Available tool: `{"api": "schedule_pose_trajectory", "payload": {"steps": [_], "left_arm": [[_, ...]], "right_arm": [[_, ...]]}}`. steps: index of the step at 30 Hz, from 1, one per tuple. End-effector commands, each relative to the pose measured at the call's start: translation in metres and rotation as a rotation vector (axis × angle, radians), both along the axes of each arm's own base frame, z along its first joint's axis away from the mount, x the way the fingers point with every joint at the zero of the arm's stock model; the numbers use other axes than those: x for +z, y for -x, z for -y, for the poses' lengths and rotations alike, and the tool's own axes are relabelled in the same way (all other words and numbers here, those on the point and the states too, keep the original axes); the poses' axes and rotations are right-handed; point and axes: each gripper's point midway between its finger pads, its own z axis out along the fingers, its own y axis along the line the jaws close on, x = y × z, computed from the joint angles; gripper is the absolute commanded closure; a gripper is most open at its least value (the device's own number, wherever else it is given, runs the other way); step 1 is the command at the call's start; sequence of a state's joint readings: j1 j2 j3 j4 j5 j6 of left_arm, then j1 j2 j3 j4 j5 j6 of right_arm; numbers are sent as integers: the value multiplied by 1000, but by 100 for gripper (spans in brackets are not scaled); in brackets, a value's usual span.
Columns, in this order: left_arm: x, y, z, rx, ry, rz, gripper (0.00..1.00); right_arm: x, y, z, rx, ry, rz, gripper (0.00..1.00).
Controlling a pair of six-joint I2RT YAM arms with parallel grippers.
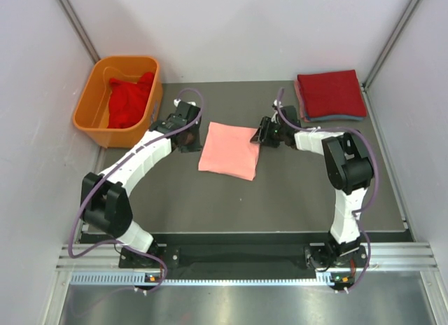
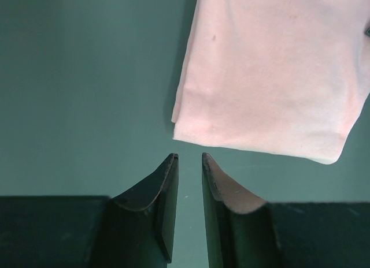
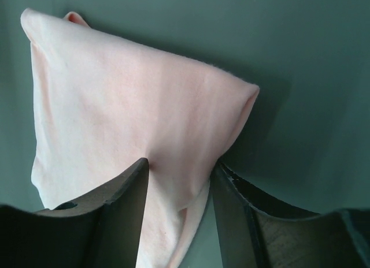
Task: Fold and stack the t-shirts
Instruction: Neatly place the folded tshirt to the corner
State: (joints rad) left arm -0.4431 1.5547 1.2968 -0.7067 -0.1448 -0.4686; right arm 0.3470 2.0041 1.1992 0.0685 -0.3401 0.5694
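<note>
- Salmon-pink folded cloth t-shirt (image 1: pixel 229 150): soft knit, matt, fine fuzzy nap, lightly creased.
- Stack of folded cloth t-shirts, dark red on top (image 1: pixel 329 92): matt, smooth-lying.
- Crumpled bright red cloth t-shirt (image 1: pixel 131 101): matt, heavily wrinkled.
- Orange rectangular plastic tub (image 1: pixel 89 104): smooth, slight sheen.
- Dark grey table mat (image 1: pixel 294 199): matt, even.
- Fingers (image 2: pixel 162 193) of the left gripper (image 2: pixel 189 159) and the right gripper (image 3: pixel 180 167): black, matt, plastic by the look.
- White arm shells (image 1: pixel 143 155): smooth, glossy plastic.
- Silver rail at the near edge (image 1: pixel 245 277): bare metal, brushed, reflective.
</note>
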Motion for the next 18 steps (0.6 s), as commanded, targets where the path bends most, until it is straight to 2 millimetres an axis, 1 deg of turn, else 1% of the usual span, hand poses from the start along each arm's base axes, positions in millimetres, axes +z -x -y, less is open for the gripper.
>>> {"api": "schedule_pose_trajectory", "payload": {"steps": [1,3,5,7,8,9,10,11,12,13,15,17,18], "left_arm": [[19,3,4,-36,36,59,72],[24,6,6,-50,49,63,71],[32,10,5,-60,55,76,71],[40,13,3,-65,61,93,71],[42,14,1,-64,56,100,71],[40,15,-1,-61,45,104,71],[44,16,-3,-60,45,115,70],[43,17,-3,-60,43,115,70],[42,19,-4,-61,43,111,70],[41,20,-5,-62,42,108,70],[36,23,-7,-59,34,103,70],[33,24,-9,-56,30,103,70],[27,27,-9,-57,29,94,70]], "right_arm": [[-32,12,-1,1,74,-80,52],[-32,9,-4,4,77,-72,54],[-30,8,-7,5,76,-66,58],[-34,9,-8,10,73,-77,62],[-33,8,-9,14,71,-72,69],[-34,7,-10,20,68,-74,73],[-33,6,-13,34,55,-73,80],[-28,1,-16,40,35,-43,85],[-22,-5,-16,39,22,-11,95],[-20,-5,-15,39,23,-6,100],[-2,-16,-17,42,4,71,100],[12,-24,-15,47,7,123,100],[24,-28,-12,45,13,150,100]]}}
